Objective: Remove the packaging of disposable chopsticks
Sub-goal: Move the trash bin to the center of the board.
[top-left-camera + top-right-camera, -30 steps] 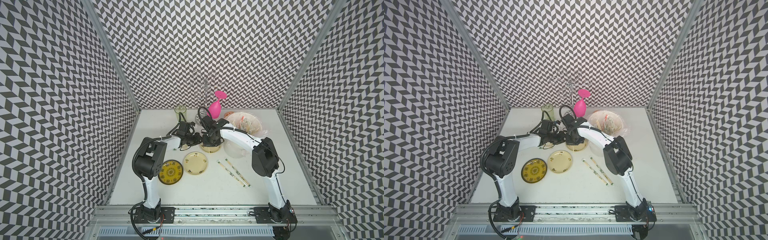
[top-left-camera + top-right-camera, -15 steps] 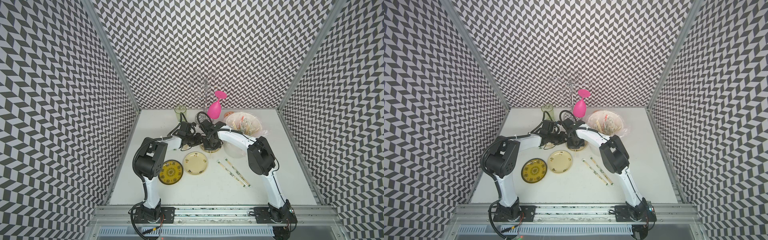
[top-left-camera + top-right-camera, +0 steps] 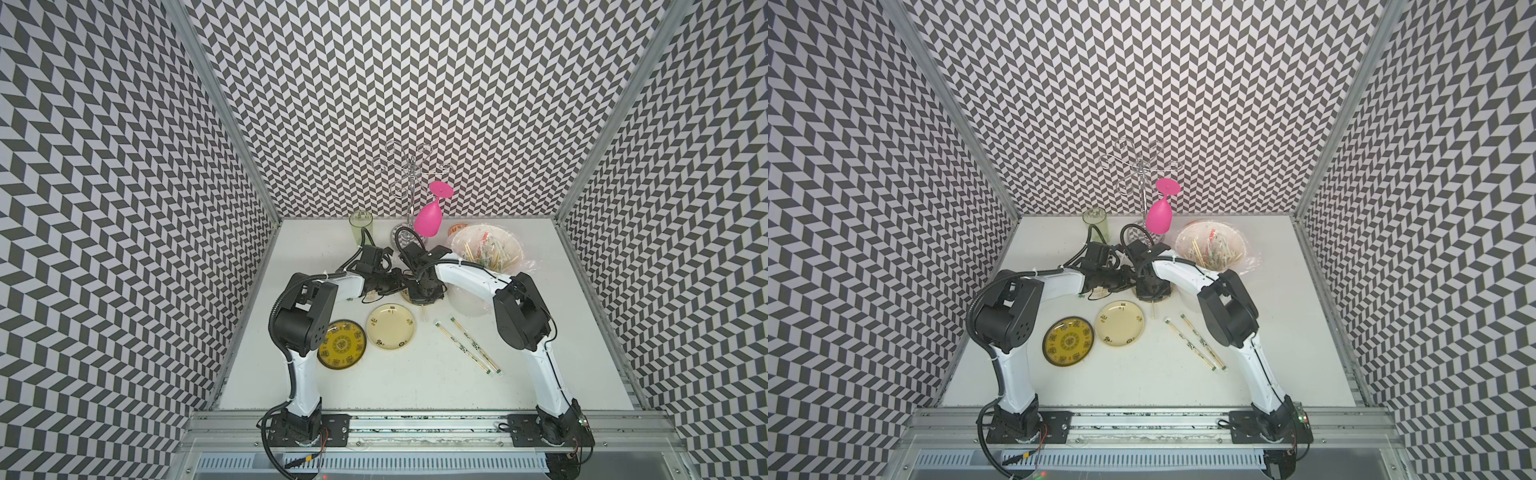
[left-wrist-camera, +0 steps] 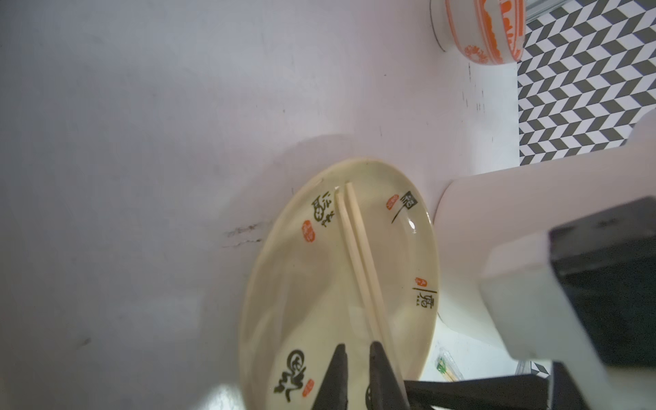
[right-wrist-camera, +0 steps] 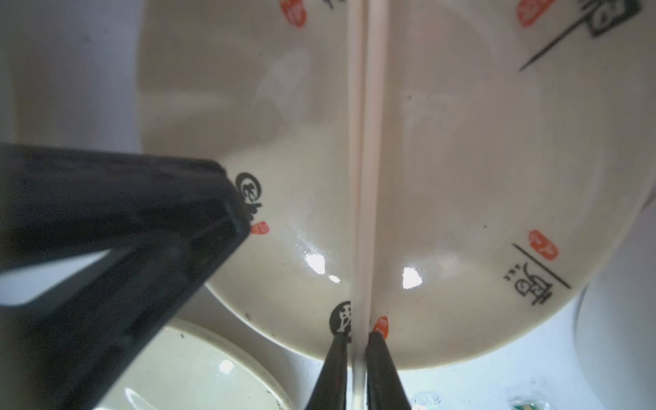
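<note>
A bare pair of disposable chopsticks (image 4: pixel 358 255) (image 5: pixel 365 142) lies across a cream plate (image 4: pixel 319 284) (image 5: pixel 461 177) at the back middle of the table. One end of the pair pokes past the rim (image 3: pixel 424 318). My right gripper (image 5: pixel 358 337) (image 3: pixel 422 296) stands over the plate's near rim, its fingers close on both sides of the pair. My left gripper (image 4: pixel 358 349) (image 3: pixel 397 284) is beside it, jaws almost together. A clear sleeve of packaging (image 3: pixel 368 296) with a green end lies on the table under the wrist. Two wrapped pairs (image 3: pixel 461 345) (image 3: pixel 1188 343) lie on the table in front.
A second cream plate (image 3: pixel 390 332) and a yellow patterned plate (image 3: pixel 341 344) sit in front of the arms. At the back right a white bucket (image 3: pixel 486 249) lined with a bag holds sleeves and sticks. A pink glass (image 3: pixel 430 218), a green cup (image 3: pixel 360 222) and an orange-white bowl (image 4: pixel 482 32) stand at the back.
My right arm has shifted slightly over the back plate and its jaws have eased a little around the chopsticks. The left arm has barely moved.
</note>
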`<state>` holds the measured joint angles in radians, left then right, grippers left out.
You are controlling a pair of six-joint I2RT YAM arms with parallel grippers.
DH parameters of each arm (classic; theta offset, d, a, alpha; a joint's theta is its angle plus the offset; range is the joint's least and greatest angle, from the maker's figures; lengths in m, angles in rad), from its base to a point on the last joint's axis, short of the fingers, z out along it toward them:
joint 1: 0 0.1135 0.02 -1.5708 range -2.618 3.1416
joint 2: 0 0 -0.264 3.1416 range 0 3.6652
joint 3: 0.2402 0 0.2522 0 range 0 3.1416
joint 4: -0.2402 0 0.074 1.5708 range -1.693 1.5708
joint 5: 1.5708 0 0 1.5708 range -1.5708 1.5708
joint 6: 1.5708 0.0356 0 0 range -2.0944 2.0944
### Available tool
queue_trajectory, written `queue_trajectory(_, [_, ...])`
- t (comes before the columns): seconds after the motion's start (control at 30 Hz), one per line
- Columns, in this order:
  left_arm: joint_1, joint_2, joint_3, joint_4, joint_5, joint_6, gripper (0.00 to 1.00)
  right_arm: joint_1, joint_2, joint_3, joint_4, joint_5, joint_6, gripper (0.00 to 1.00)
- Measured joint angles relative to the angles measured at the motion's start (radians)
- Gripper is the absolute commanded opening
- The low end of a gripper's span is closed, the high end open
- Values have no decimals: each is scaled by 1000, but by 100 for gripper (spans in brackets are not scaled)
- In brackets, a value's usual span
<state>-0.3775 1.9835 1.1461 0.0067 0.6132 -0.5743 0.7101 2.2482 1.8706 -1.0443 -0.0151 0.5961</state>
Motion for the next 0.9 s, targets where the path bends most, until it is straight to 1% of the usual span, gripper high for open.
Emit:
queue_trajectory(0.13, [0,14,0,0,0,0,15,0,0,0,0,0,-4,22])
queue_trajectory(0.23, [0,15,0,0,0,0,16,0,0,0,0,1,-4,25])
queue_trajectory(0.6, [-2,15,0,0,0,0,15,0,0,4,-4,15,-5,29])
queue_trajectory(0.77, [-3,15,0,0,0,1,16,0,0,41,-17,31,-1,39])
queue_trajectory(0.9, [-3,15,0,0,0,3,16,0,0,79,-21,52,0,41])
